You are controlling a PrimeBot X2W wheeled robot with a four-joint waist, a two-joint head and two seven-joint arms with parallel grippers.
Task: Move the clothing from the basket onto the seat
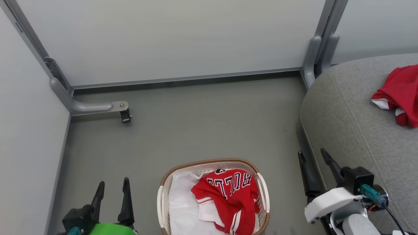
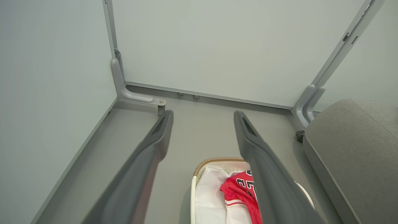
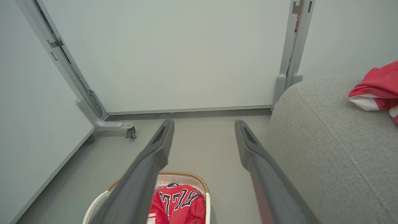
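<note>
A red lettered jersey lies crumpled in the white basket with the brown rim, on top of a plain white cloth. Another red garment rests on the grey seat at the right. My left gripper stands open at the lower left, left of the basket, holding nothing. Between basket and seat my right gripper is open and empty. The left wrist view has the jersey partly behind a finger. In the right wrist view the jersey lies below, the seat to the right.
Pale partition panels enclose the grey floor, with a metal foot and castor at the back left and a grey post at the back right beside the seat. Open floor stretches beyond the basket.
</note>
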